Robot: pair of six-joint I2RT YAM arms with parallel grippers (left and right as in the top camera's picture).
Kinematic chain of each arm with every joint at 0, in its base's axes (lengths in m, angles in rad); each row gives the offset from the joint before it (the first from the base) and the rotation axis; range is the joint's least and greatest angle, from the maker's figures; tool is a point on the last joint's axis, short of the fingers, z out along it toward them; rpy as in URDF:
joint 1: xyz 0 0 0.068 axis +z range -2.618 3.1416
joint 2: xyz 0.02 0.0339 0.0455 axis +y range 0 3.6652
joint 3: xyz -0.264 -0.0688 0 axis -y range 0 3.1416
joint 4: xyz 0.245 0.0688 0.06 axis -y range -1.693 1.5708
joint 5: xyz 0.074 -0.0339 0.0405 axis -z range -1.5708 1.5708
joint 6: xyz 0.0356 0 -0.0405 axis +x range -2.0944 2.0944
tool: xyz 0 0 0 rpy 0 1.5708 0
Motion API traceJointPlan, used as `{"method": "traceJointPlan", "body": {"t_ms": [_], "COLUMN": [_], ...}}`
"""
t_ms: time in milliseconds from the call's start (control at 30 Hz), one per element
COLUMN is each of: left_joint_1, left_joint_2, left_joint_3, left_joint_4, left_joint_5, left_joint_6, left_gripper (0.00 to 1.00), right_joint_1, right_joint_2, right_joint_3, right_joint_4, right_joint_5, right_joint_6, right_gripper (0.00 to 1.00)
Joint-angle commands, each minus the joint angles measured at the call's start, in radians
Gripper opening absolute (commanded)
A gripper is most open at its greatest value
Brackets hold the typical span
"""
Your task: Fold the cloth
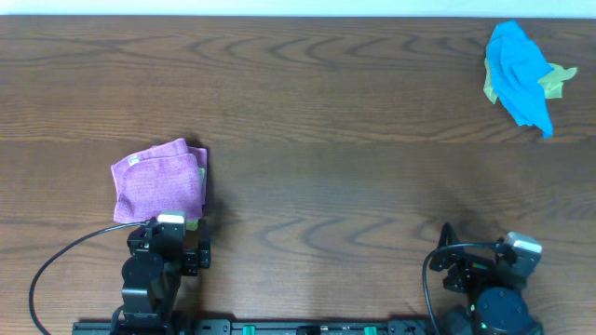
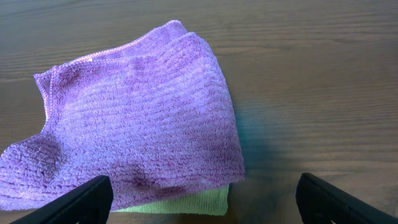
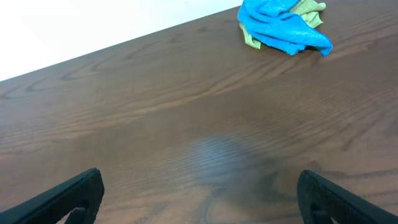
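Lying at about 8 o'clock on the tabletop (image 1: 354, 140), the cloth (image 1: 158, 181) is a compact, roughly square bundle with at least two layers showing, one edge lapped over the other along its far side. It rests on a lime-green cloth (image 2: 186, 204), which peeks out at its near edge. The left fingers (image 2: 81, 199) are spread wide just short of that near edge, at the bundle's 6 o'clock, and neither touch nor pinch anything. Well apart, at 4 o'clock, the right fingers (image 3: 68, 196) are spread just as wide over bare wood and hold nothing. A bright blue cloth (image 1: 520, 70) lies crumpled on a yellowish-green one (image 1: 556, 82) out at 2 o'clock, and has no part in this. Judging by the layers, the fold looks made and released. If a tidier fold is wanted, the next move calls for pinching only the magenta layer at a near corner without catching the green beneath.
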Motion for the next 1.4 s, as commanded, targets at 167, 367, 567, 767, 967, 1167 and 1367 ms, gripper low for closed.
{"method": "traceJointPlan", "body": {"t_ms": [167,367,567,767,967,1167,1367], "left_joint_1": [-0.006,-0.006,-0.006,-0.006,-0.006,-0.006,-0.006], "left_joint_2": [-0.010,-0.010,-0.010,-0.010,-0.010,-0.010,-0.010], "left_joint_3": [-0.008,-0.008,-0.009,-0.008,-0.009,-0.009,-0.009], "left_joint_4": [-0.003,-0.003,-0.003,-0.003,-0.003,-0.003,-0.003], "left_joint_5": [-0.022,-0.022,-0.022,-0.022,-0.022,-0.022,-0.022], "left_joint_6": [-0.011,-0.011,-0.011,-0.011,-0.011,-0.011,-0.011], "left_gripper": [0.95,0.95,0.95,0.95,0.95,0.95,0.95], "right_joint_1": [-0.007,-0.019,-0.266,-0.504,-0.580,-0.580,-0.580], "right_joint_2": [-0.006,-0.006,-0.009,-0.009,-0.009,-0.009,-0.009], "right_joint_3": [-0.006,-0.006,-0.077,-0.209,-0.287,-0.339,-0.339], "right_joint_4": [-0.002,0.002,0.055,0.154,0.187,0.214,0.209], "right_joint_5": [0.018,0.034,-0.186,-0.501,-0.605,-0.638,-0.637], "right_joint_6": [0.013,0.015,-0.312,-0.561,-0.621,-0.644,-0.650], "right_gripper": [0.99,0.99,0.99,0.99,0.99,0.99,0.99]}}
